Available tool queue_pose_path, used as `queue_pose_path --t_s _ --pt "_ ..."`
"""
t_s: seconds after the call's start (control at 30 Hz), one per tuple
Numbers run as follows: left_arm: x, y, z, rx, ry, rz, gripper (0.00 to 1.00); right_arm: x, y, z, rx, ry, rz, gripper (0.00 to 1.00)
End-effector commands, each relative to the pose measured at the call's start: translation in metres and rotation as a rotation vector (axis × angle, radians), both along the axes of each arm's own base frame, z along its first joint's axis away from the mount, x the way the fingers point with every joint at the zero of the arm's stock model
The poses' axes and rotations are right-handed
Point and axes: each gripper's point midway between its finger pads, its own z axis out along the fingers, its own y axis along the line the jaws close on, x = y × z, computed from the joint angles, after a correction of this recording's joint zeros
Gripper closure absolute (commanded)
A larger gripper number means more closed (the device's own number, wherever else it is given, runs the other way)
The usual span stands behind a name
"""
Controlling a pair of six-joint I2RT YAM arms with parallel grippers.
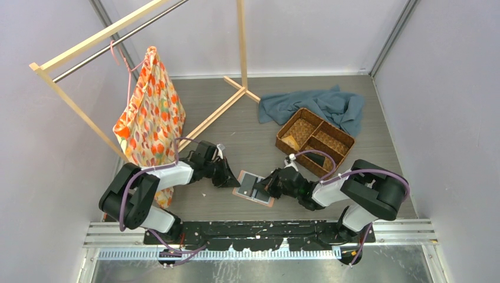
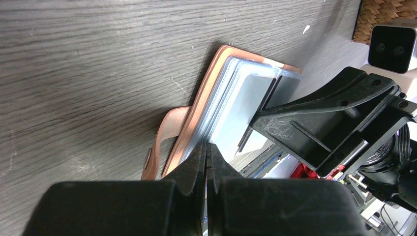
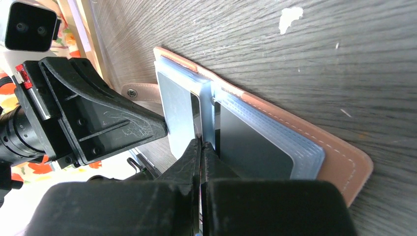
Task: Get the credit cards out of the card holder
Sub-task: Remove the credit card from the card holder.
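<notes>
While my left gripper (image 2: 207, 150) and right gripper (image 3: 201, 147) are closed tight at the card holder (image 2: 199, 101), hold uncertain, I judge extraction just beginning; next I draw one of the credit cards (image 3: 246, 145) back toward my right wrist

Card holder (image 1: 255, 187) on table (image 1: 247, 138), basket (image 1: 329, 125) behind it, rightward

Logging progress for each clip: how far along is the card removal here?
Done: the card holder lies open on the table; a tan piece and a dark piece in the basket may be removed cards. In hand: the left gripper and right gripper are shut at its clear sleeves, grip unclear. Left: a dark card sits in a sleeve.
</notes>
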Motion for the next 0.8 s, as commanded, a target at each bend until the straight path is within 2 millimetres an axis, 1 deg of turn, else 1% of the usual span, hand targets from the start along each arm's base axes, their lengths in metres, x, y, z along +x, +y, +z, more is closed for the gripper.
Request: queue_pose_path --t_s 0.0,0.13,0.23,0.53,0.77 --pt "-0.005 0.006 -0.012 0.036 0.007 0.010 0.99 0.003 0.000 0.007 0.026 -0.036 -0.010 0.99" --pt "-0.008 0.008 -0.018 0.045 0.027 0.022 0.99 -0.002 -0.006 0.001 0.014 -0.023 -0.006 0.99" --pt "-0.009 0.010 -0.022 0.053 0.035 0.032 0.99 -0.003 -0.011 0.001 0.013 -0.027 -0.020 0.99" --pt "-0.008 0.013 -0.024 0.071 0.033 0.046 0.99 -0.004 -0.022 0.004 -0.021 -0.047 -0.028 0.99" --pt "-0.008 0.014 -0.027 0.080 0.039 0.051 0.99 -0.006 -0.028 0.007 -0.014 -0.055 -0.038 0.99"
